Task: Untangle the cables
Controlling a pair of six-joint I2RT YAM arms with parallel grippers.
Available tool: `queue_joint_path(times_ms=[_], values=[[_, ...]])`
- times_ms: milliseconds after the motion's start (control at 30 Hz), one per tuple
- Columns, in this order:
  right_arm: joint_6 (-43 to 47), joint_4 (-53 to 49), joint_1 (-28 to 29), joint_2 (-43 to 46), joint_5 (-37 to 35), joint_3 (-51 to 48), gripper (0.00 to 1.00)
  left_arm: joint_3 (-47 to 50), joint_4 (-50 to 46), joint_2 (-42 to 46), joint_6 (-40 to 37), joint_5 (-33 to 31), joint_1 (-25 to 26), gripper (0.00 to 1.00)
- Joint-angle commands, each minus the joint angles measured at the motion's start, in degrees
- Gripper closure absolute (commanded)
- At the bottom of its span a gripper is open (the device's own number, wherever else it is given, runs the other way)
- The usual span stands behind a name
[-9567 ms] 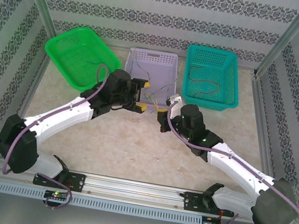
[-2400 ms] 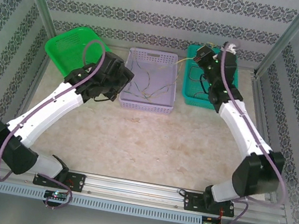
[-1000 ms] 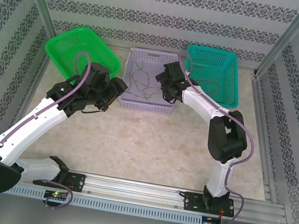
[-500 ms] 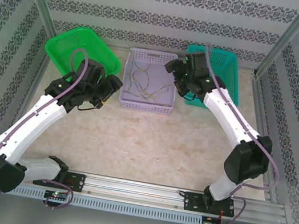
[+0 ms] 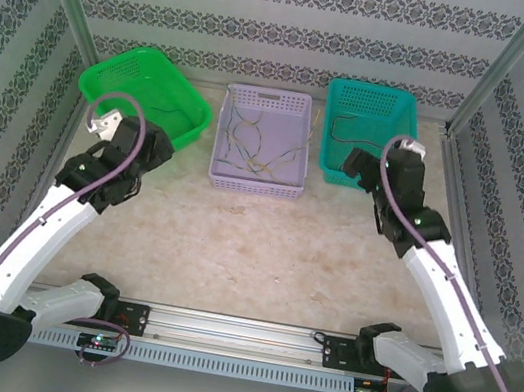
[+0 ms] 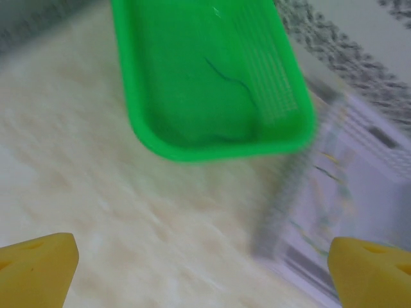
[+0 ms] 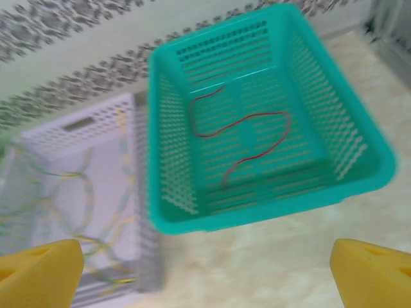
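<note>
Looking from the left wrist, the left end effector (image 6: 202,269) stands spread wide with nothing between its jaws. The green basket (image 6: 192,153), a dark cable (image 6: 228,80) on its floor, sits at 12 o'clock. The lilac basket (image 6: 282,212) lies blurred at 3 o'clock.

From the right wrist, the right end effector (image 7: 205,273) is equally wide and empty. The teal basket (image 7: 257,218), holding a red cable (image 7: 247,122), lies at 12 o'clock. The tangled cables (image 7: 87,189) lie in the lilac basket at 9 o'clock.

From above, the tangle lies between the two arms, its strands running mostly 6 to 12 o'clock. The right arm looks slightly nearer. Half a second earlier both end effectors were closer to the lilac basket and less open; they have since drawn back over the counter.
</note>
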State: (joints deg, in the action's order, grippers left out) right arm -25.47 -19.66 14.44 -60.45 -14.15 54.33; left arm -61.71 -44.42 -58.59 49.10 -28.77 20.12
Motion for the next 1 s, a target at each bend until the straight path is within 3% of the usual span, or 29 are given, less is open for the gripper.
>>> queue_joint_path(times_ms=[0, 100, 267, 400, 467, 533, 667, 800, 900, 967], values=[[14.52, 13.31, -3.60, 2.42, -3.10, -13.72, 0.02, 9.90, 11.18, 1.45, -18.15, -16.10, -0.51, 0.00], [18.79, 21.59, -5.07, 1.95, -3.19, -21.79, 0.02, 18.41, 22.64, 2.14, -26.36, -15.47, -1.17, 0.00], [20.06, 35.86, -6.95, -6.14, 1.59, -26.71, 0.02, 31.56, 46.49, -1.83, -34.27, -7.92, -4.24, 0.00], [18.68, 49.91, -9.81, -15.47, 6.17, -27.92, 0.02, 31.53, 58.61, -9.72, -40.31, 0.50, -7.96, 0.01], [21.03, 47.80, -10.71, -19.17, 8.39, -24.81, 0.02, 31.85, 64.88, -13.92, -42.28, 4.94, -10.33, 0.01], [24.64, 50.95, -11.19, -20.45, 9.16, -24.67, 0.02, 32.41, 69.04, -18.24, -41.58, 7.77, -12.81, 0.01], [22.11, 61.89, -16.24, -23.29, 17.44, -28.83, 0.02, 34.00, 74.15, -21.79, -41.87, 13.13, -16.07, 0.01], [21.77, 78.22, -15.56, -26.04, 14.13, -36.73, 0.02, 40.38, 84.42, -18.70, -45.38, 13.84, -16.08, 0.01], [20.94, 82.24, -15.54, -25.45, 11.38, -39.53, 0.02, 45.12, 89.36, -15.72, -42.54, 7.92, -16.65, 0.01], [21.13, 75.83, -15.29, -25.46, 11.10, -36.35, 0.02, 45.33, 88.10, -15.24, -38.37, 5.11, -18.90, 0.01]])
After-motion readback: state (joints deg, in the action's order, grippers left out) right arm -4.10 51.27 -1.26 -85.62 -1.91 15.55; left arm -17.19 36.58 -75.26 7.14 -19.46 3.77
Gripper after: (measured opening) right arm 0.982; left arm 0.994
